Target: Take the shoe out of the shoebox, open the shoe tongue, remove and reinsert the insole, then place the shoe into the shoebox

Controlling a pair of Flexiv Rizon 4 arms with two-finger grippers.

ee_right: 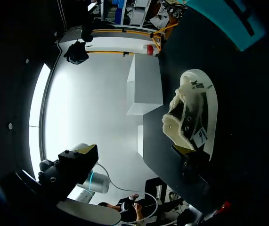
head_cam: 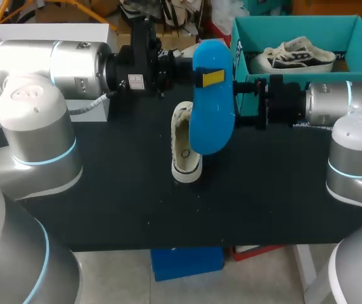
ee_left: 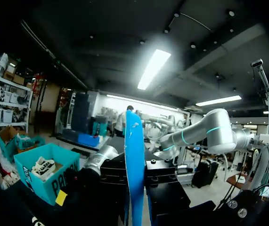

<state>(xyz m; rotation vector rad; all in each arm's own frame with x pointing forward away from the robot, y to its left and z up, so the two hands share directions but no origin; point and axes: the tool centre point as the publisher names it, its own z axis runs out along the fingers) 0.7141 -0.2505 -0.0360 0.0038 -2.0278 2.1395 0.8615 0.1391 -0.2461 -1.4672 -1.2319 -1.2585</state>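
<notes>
Left gripper: I had it clamped on the insole, upright, likely for reinserting.
Shoe: lay on the table below it, opening up to receive it.
Right gripper: beside the insole; open, holding nothing.

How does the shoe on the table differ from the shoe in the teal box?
The table shoe stands on the black table, opening up; the box shoe lies in the teal box, showing its side. The table shoe looks mostly cream; the box shoe has dark stripes. The blue insole is held up near the table shoe, away from the box shoe. Both are pale sneakers.
</notes>
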